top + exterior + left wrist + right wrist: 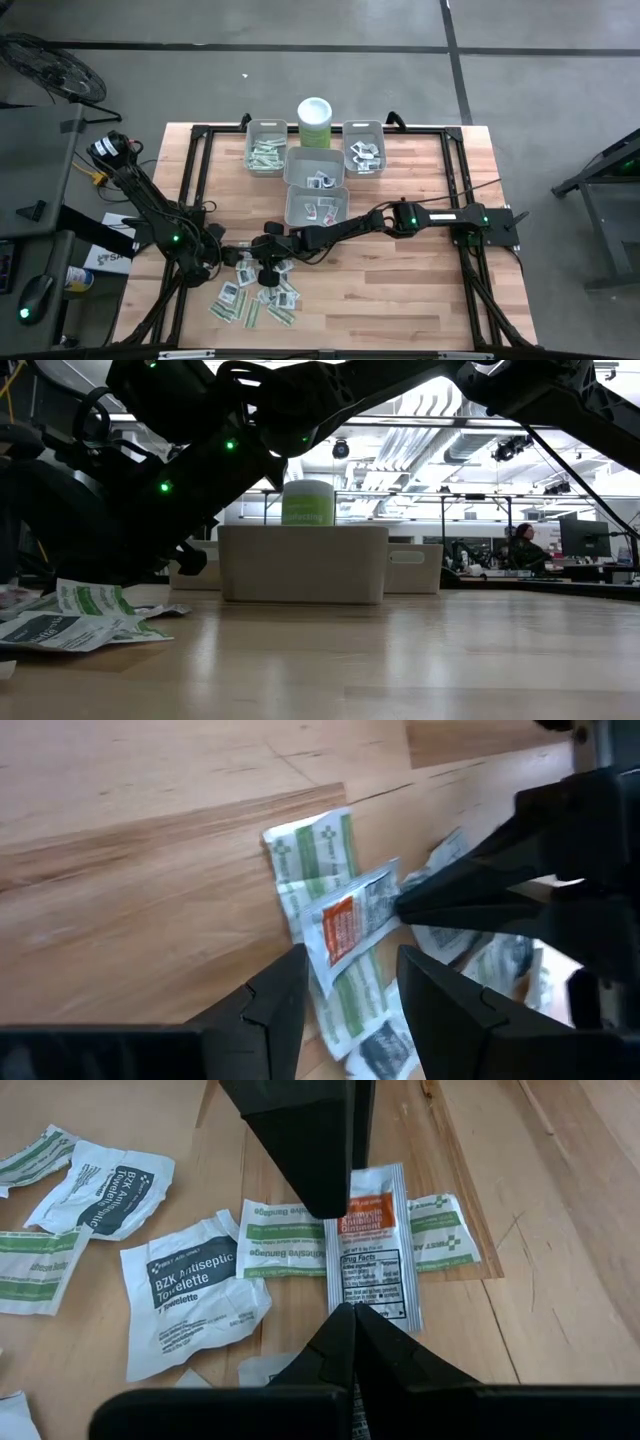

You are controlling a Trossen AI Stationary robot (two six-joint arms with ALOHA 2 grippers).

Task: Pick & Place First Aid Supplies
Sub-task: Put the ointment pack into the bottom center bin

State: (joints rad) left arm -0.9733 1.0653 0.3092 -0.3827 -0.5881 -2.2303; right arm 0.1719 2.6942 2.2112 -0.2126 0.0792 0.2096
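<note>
I am pinching my right pincer [345,1265] closed on the orange-topped ointment packet [373,1245]; my left pincer [345,985] is waiting open beside it, so I should lift slowly, peeling one packet.

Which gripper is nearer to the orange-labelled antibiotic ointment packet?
Right. The right gripper, shut, is pinching the ointment packet's edge. The left gripper, open, is beside it, its fingers apart on either side of the packet, not touching it.
</note>
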